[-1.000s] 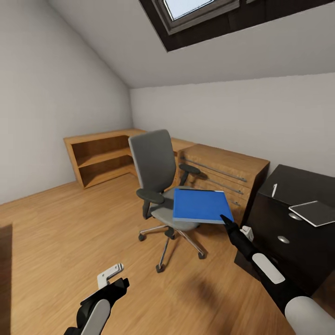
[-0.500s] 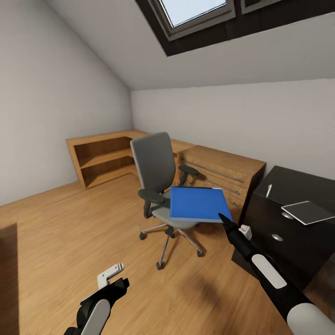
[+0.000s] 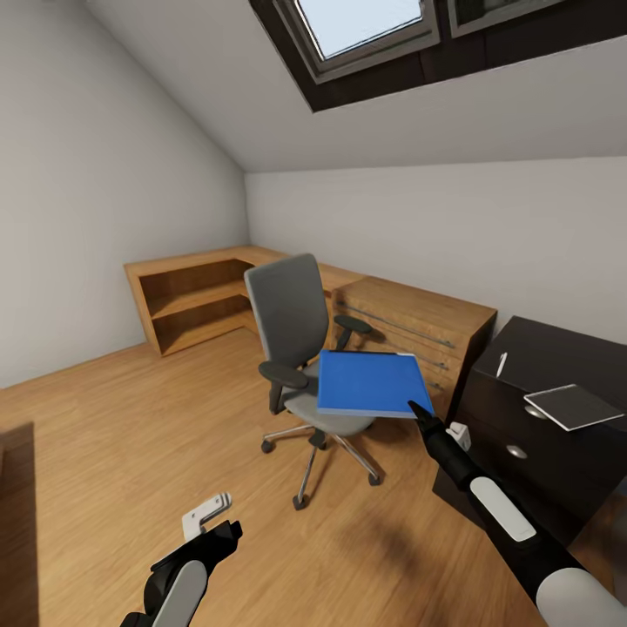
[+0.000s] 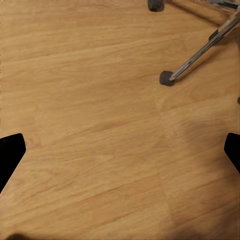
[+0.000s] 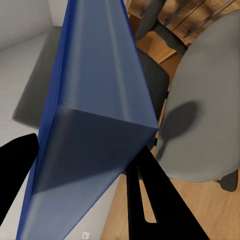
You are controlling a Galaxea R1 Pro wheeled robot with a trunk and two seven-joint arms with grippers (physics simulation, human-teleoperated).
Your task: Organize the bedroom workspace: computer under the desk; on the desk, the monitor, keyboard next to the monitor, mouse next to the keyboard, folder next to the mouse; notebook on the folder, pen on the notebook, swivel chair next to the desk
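Observation:
The grey swivel chair (image 3: 294,326) stands on the wood floor mid-room, left of the black desk (image 3: 522,427). My right gripper (image 3: 420,409) is shut on the near corner of the blue folder (image 3: 370,383), holding it roughly flat just above the chair seat (image 5: 200,115). In the right wrist view the folder (image 5: 95,115) runs between the two black fingers (image 5: 145,195). On the desk lie the pale notebook (image 3: 573,406) and, behind it, the thin white pen (image 3: 502,364). My left gripper (image 3: 218,520) hangs low and open over bare floor, near a chair castor (image 4: 166,78).
A light wooden chest of drawers (image 3: 409,326) stands behind the chair against the back wall, and a low wooden shelf unit (image 3: 187,296) fills the far left corner. A skylight (image 3: 366,26) is set in the sloping ceiling. Open floor lies to the left.
The whole view has shifted slightly, so the desk sits lower and further left in the picture. The folder stays in my right gripper over the seat. The left arm has not moved.

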